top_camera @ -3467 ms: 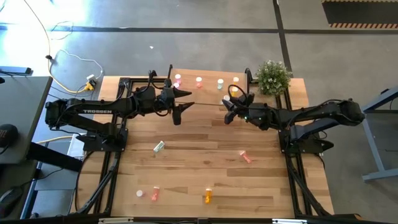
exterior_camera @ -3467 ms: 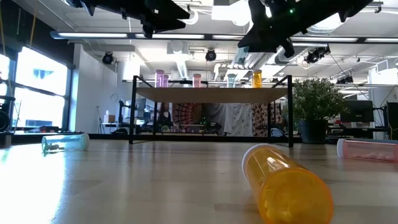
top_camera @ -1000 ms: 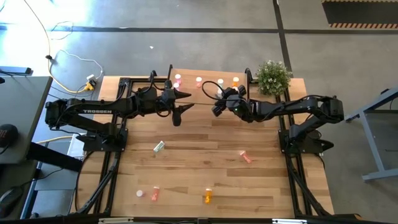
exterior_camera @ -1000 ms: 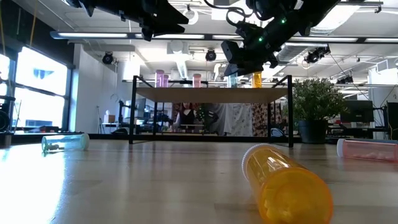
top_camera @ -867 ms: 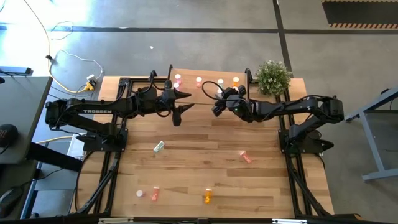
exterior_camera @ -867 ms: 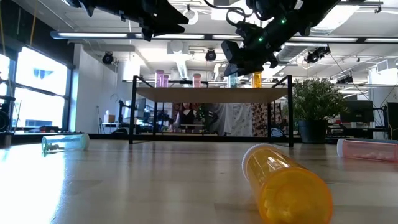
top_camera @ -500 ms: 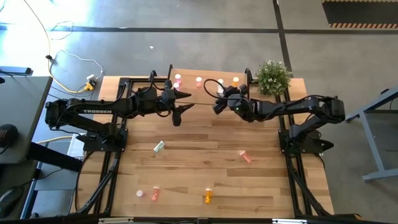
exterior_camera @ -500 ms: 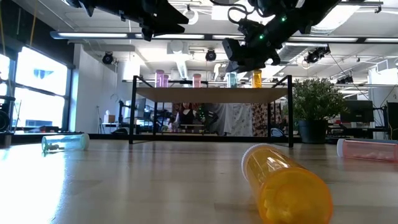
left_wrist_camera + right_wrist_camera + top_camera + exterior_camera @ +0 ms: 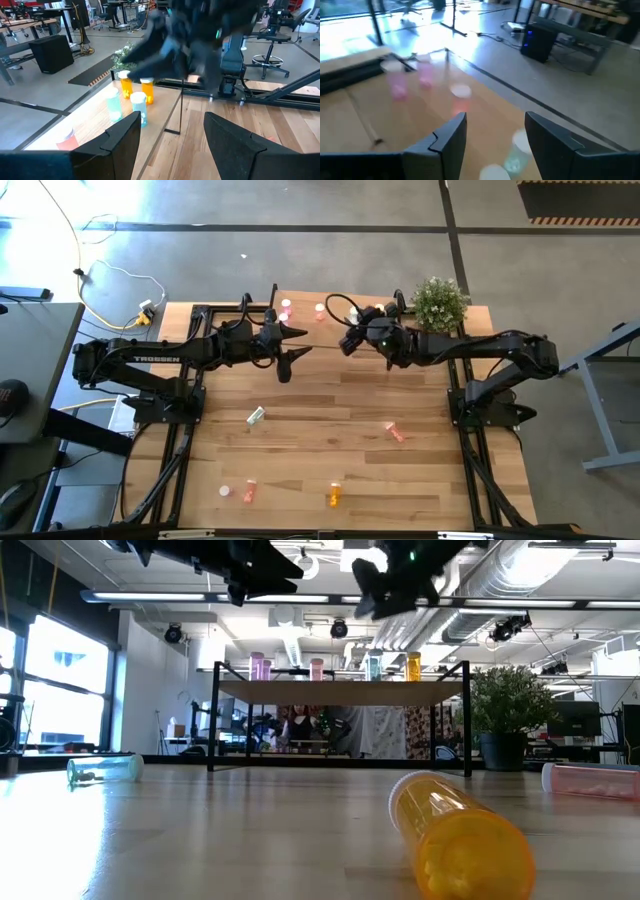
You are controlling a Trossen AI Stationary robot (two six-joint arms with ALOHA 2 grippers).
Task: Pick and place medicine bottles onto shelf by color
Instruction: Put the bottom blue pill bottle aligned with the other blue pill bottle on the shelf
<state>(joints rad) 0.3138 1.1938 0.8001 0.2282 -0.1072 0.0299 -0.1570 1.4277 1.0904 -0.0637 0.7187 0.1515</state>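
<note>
The shelf (image 9: pixel 340 692) stands at the table's far edge on black legs. Upright on it are pink (image 9: pixel 258 666), salmon (image 9: pixel 317 668), pale green (image 9: pixel 372 667) and orange (image 9: pixel 413 666) medicine bottles. The left wrist view shows two orange bottles (image 9: pixel 147 91) and two green ones (image 9: pixel 139 107) there. My right gripper (image 9: pixel 345 340) hangs open above the shelf's near edge with nothing between its fingers (image 9: pixel 495 135). My left gripper (image 9: pixel 300 340) waits open and empty, high in front of the shelf's left part. More bottles lie on the table: green (image 9: pixel 256 415), salmon (image 9: pixel 395 432), pink (image 9: pixel 248 492), orange (image 9: pixel 334 496).
A potted plant (image 9: pixel 438 302) stands at the table's far right corner beside the shelf. In the low view the orange bottle (image 9: pixel 460 840) lies on its side close to the near edge, the green one (image 9: pixel 100 770) at the left and a pink one (image 9: pixel 590 780) at the right.
My right gripper has moved a little toward the far edge, staying at about the same height. The bottles on the shelf stay upright where they were.
</note>
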